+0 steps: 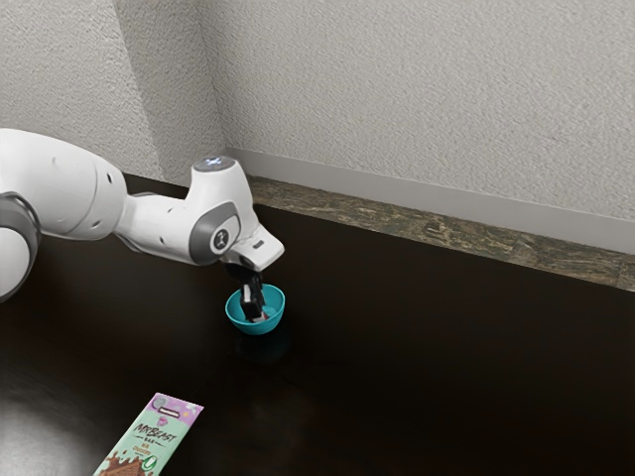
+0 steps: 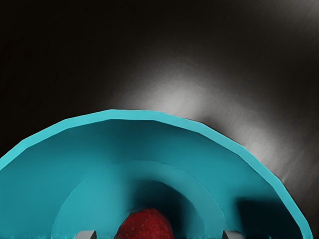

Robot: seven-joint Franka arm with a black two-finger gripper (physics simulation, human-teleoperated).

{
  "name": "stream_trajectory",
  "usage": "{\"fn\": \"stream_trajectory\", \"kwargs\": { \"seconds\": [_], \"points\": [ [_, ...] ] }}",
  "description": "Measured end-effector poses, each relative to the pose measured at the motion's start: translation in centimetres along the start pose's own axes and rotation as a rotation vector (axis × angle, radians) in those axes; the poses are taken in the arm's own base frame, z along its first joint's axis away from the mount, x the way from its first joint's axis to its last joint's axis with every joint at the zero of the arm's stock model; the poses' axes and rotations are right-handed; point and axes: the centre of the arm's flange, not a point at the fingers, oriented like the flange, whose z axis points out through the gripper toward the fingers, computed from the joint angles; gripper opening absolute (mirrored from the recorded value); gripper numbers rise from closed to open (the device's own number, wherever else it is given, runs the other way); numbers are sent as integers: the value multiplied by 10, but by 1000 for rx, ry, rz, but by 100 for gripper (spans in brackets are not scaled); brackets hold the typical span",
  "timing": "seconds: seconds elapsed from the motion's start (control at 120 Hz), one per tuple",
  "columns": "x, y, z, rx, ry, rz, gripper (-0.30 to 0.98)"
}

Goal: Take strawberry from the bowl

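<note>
The pincer (image 1: 255, 314) is reaching into the bowl (image 1: 276, 316), its tips standing spread either side of the strawberry (image 2: 145, 227), which is lying inside. A bar (image 1: 151, 437) is resting on the worktop (image 1: 417, 367).

The round, smooth bowl (image 1: 275, 316), left of centre in the exterior view, was plain teal, its rim a lighter turquoise. Inside it, the rounded, seedy strawberry (image 2: 145, 226) was deep red with tiny paler flecks. The flat, glossy surface (image 1: 417, 347) was near-black, with a grey sheen at lower left. There, the long, flat wrapped chocolate bar (image 1: 157, 431) showed mint green, a lilac end, dark lettering and a brown chocolate pattern. The jointed arm (image 1: 79, 188) was white with grey bands, the two-finger tool (image 1: 254, 313) mostly black.
</note>
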Motion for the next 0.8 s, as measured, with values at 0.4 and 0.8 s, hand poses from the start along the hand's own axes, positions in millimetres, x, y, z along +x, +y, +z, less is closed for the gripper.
{"fn": "stream_trajectory", "kwargs": {
  "seconds": [0.4, 0.8],
  "points": [
    [-9, -5, 0, -4, -5, -24, 28],
    [-9, -6, 1, -1, -3, -30, 23]
  ]
}}
